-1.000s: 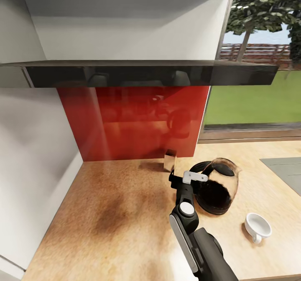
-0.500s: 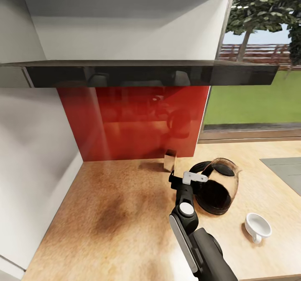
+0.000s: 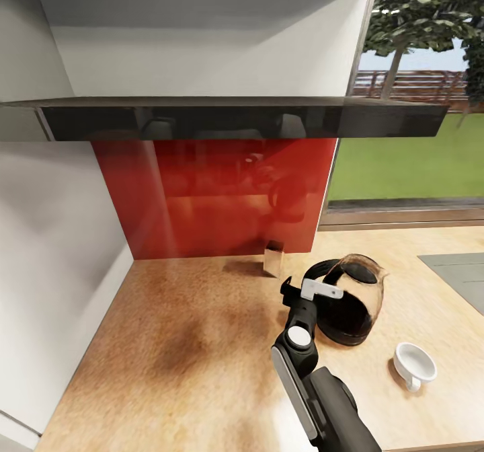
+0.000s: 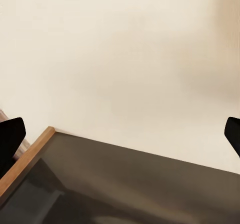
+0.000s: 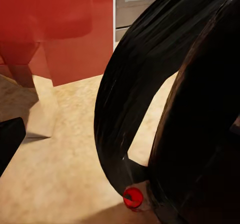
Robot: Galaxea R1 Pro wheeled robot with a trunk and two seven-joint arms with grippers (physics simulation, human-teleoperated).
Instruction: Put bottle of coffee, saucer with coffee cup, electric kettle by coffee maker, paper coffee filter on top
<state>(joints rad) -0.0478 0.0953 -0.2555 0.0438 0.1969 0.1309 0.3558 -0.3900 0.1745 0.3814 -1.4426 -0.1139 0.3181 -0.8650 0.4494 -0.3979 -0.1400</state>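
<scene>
The electric kettle (image 3: 349, 304) stands upright on the bench (image 3: 202, 331), toward the back edge, close to the red wall panel (image 3: 215, 196) and left of the steel sink (image 3: 457, 274). Its glass body looks dark, and its black loop handle (image 5: 130, 99) faces left and toward the red panel. The right hand (image 3: 306, 290) is right at this handle, on its left side as the head view shows it. In the right wrist view the loop stands very near in front of the camera. Whether the fingers are spread or pressed on the handle, I cannot tell; only one dark fingertip (image 5: 7, 139) shows at the picture's edge.

The coming move depends on this: the handle loop runs vertically, and the right hand is at it from the side, so the right arm is clearly the nearer one. The left hand (image 4: 120, 134) is spread, empty, and looks at a plain pale wall.

A small white coffee cup (image 3: 413, 364) lies near the front edge of the bench, well apart from the kettle.
</scene>
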